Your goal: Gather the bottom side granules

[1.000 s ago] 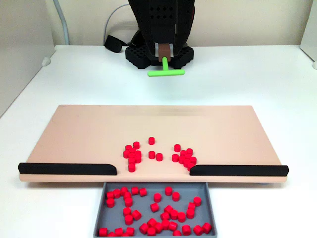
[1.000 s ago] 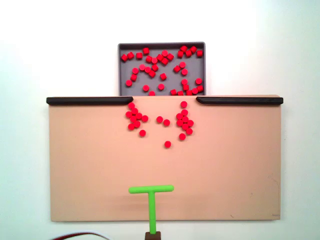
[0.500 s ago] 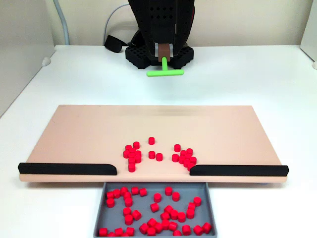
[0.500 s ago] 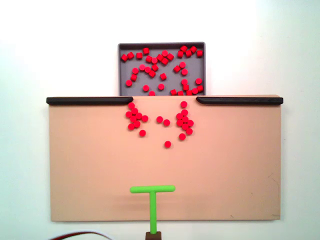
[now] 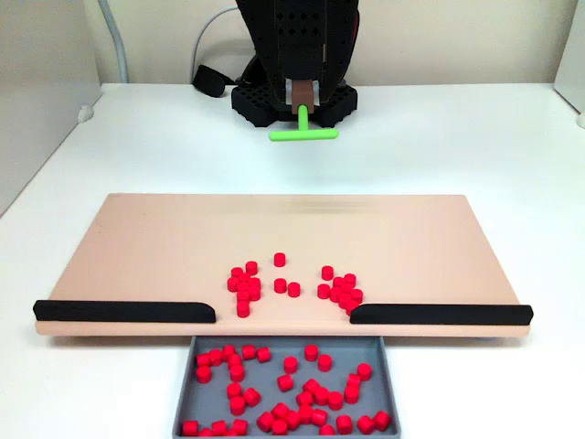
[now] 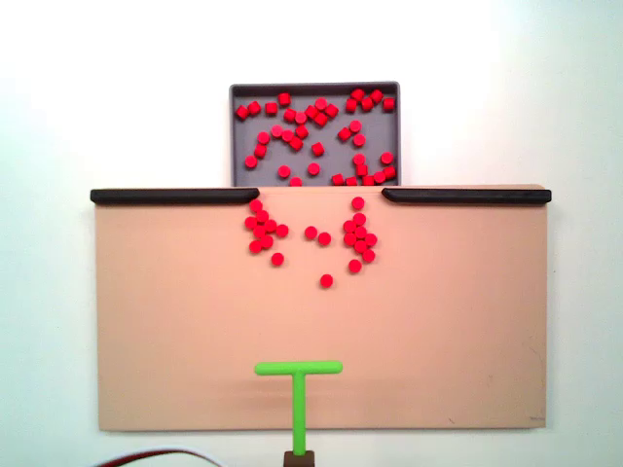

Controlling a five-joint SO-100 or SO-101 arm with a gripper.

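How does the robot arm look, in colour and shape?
In a fixed view the arm is matte black plastic, its shell perforated with rows of small round holes, on a black base. A brown block-like piece sits at its lower end. A white cable curves behind.

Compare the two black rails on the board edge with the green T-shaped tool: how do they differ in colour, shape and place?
The black rails are dark, straight bars lying along the board edge beside the grey tray; the green T-shaped tool is bright green, with a crossbar on a stem, at the opposite edge. There are two rails, with a gap between them; the tool is one piece, its stem reaching toward the arm. Both kinds are long and thin.
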